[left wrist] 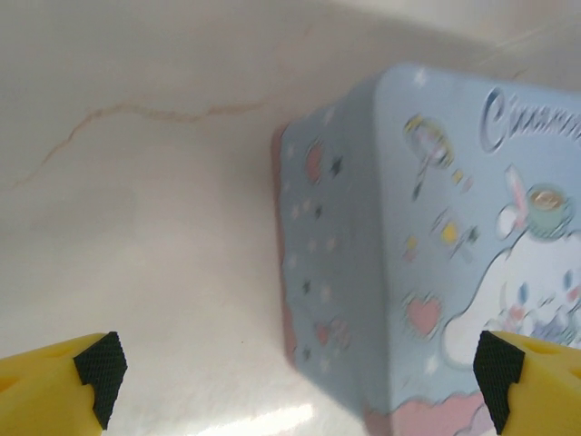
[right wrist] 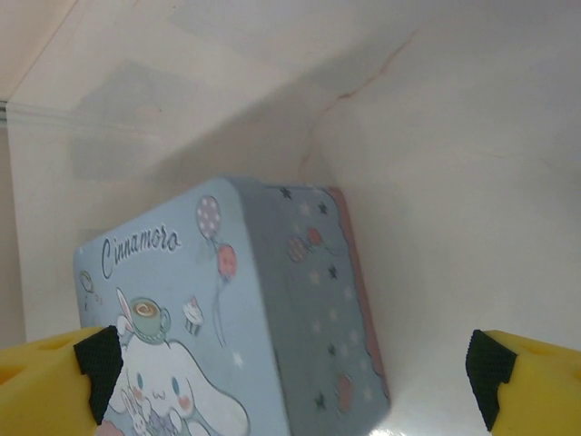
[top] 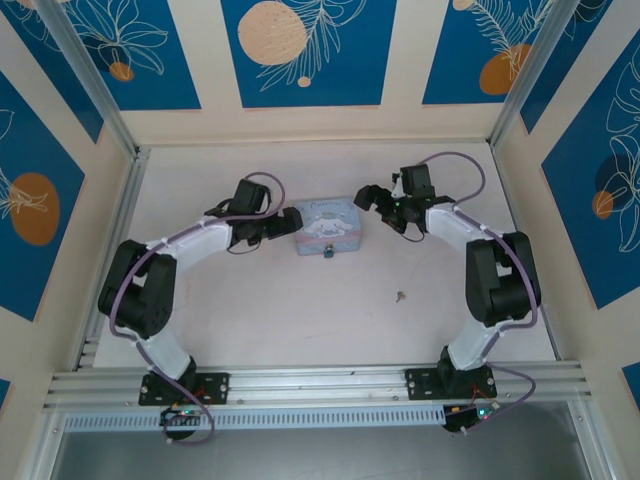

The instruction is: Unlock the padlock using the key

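The tiny teal-blue padlock point(top: 328, 251) hangs at the front edge of a pale blue tin point(top: 328, 227) in the middle of the table. Well apart from it, the small dark key point(top: 400, 296) lies on the table to the front right. My left gripper point(top: 291, 222) is open at the tin's left side. In the left wrist view the tin's left wall point(left wrist: 336, 272) sits between the open left gripper's point(left wrist: 300, 377) yellow fingers point(left wrist: 64, 386). My right gripper point(top: 369, 198) is open beside the tin's back right corner. Its wrist view has the open right gripper point(right wrist: 292, 372) straddling the tin's point(right wrist: 272, 300) corner.
The pale table point(top: 260, 300) is ringed by metal frame rails point(top: 320, 382) at the front and cream walls with blue panels. Bare table lies between the arm bases, around the key.
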You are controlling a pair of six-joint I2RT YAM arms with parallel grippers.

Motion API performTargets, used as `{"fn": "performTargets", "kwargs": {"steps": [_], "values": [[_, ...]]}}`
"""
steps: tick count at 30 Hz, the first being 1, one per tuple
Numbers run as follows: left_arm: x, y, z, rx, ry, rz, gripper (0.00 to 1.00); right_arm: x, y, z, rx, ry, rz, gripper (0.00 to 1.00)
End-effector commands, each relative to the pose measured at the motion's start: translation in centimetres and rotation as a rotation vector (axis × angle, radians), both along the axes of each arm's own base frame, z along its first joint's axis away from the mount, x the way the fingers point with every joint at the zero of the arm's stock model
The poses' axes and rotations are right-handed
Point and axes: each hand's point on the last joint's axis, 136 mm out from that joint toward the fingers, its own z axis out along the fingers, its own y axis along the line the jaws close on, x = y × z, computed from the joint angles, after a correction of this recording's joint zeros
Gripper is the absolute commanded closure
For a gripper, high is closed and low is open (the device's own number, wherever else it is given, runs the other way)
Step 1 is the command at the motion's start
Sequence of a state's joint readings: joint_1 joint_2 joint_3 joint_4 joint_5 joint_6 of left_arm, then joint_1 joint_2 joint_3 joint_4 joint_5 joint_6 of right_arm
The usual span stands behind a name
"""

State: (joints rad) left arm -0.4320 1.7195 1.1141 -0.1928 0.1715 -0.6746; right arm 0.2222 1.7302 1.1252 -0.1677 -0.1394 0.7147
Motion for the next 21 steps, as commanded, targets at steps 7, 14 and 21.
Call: {"fn": "performTargets", "kwargs": {"steps": [7,14,21], "values": [[2.6,-2.1,0.3,-0.143,-0.007,0.042,0.01,-0.9,5.5,0.5,0.086,0.034,0.086,0.01],[2.7,-3.1,0.5,-0.207,-0.011,0.055,0.01,-2.6,7.2,0.3,0.104,0.044,0.111,0.01],[1.6,-3.5,0.3,-0.239,-0.006,0.054,0.01,-4.2,8.1,0.1,0.115,0.049,0.125,0.01]]}}
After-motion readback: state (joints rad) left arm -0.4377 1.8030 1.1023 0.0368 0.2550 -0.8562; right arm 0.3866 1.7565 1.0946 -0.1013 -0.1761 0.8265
